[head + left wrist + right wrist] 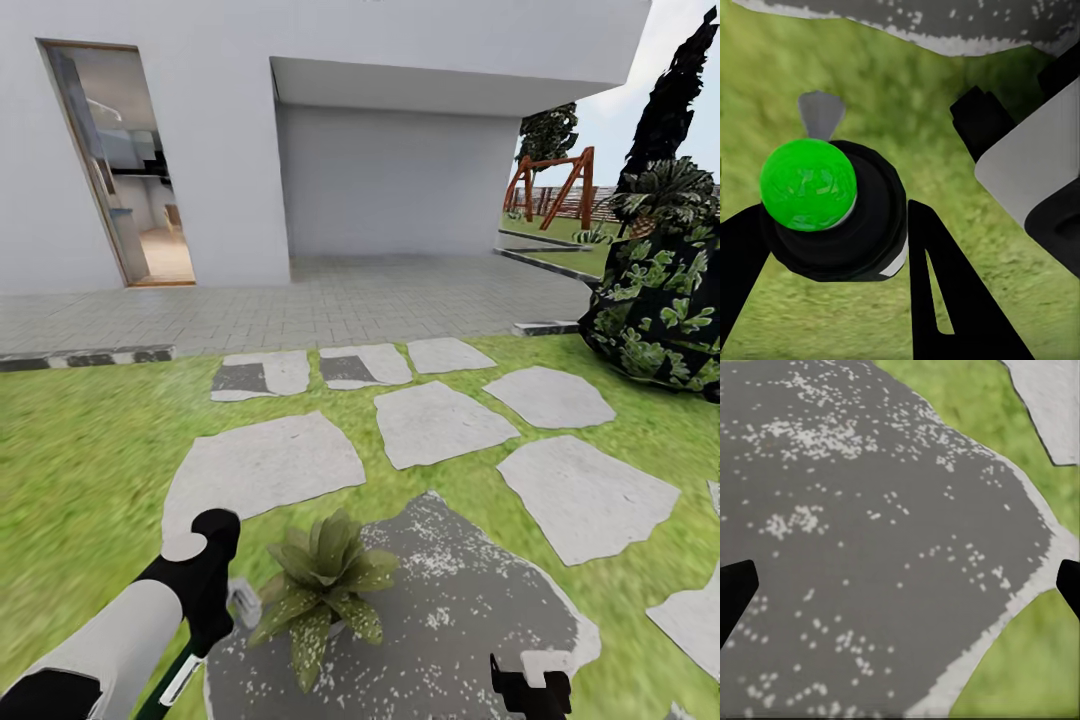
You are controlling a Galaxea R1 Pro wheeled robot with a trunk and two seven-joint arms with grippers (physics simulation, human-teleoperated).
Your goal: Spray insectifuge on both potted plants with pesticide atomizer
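Lawn (80,450) and grey stepping stones (440,420) run up to a white house (400,100). My left gripper (832,247) is closed round the atomizer (808,184), held low over grass at my left. One potted plant (322,580) sits just beside it on a dark speckled stone (470,610). My right gripper (900,585) hangs over that stone, fingers wide apart, empty.

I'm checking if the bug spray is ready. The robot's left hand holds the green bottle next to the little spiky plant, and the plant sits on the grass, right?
Not quite. The potted plant sits on the dark speckled stepping stone, not grass, as the head view shows. The left gripper does hold the bottle beside it.
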